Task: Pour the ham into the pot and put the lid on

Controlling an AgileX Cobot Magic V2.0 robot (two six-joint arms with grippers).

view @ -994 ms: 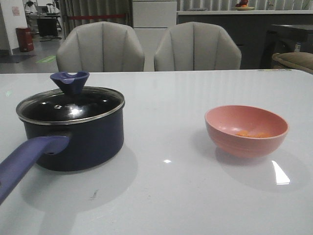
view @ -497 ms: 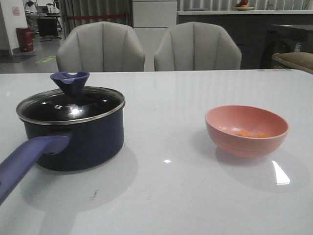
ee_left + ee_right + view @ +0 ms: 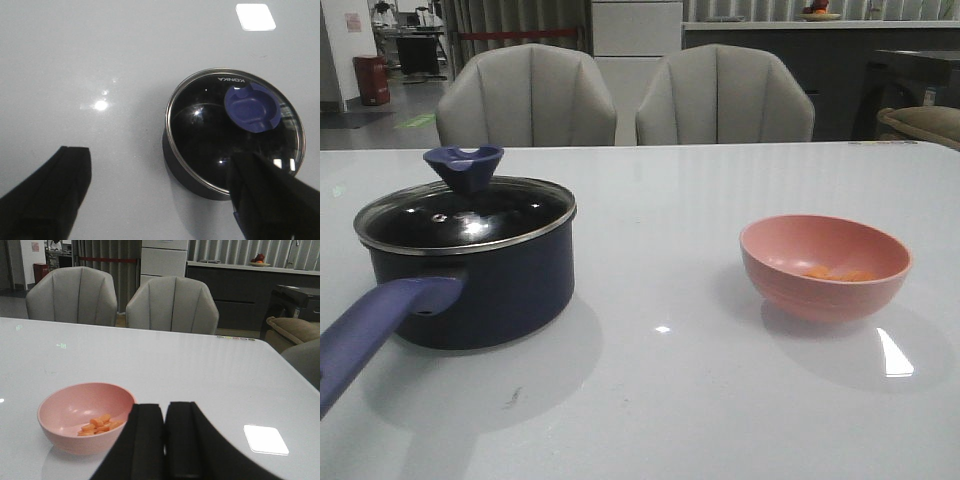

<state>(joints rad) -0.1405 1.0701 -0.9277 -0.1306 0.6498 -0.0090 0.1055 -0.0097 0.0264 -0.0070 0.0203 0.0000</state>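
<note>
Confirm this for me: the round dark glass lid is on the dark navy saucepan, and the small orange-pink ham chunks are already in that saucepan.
One part is wrong. The round dark glass lid does sit on the dark navy saucepan, but the small orange-pink ham chunks lie in the salmon-pink round bowl, not the saucepan. The right wrist view shows them clearly.

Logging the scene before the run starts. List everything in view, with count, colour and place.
pot: 1, dark navy with purple-blue handle, table's left side
lid: 1, dark glass, metal rim, blue knob, seated on the pot
bowl: 1, salmon pink, table's right side
ham: a few orange-pink chunks, inside the bowl
table: 1, glossy white
chairs: 2, grey, behind the table
left gripper: open, above the pot
right gripper: shut, beside the bowl
</note>
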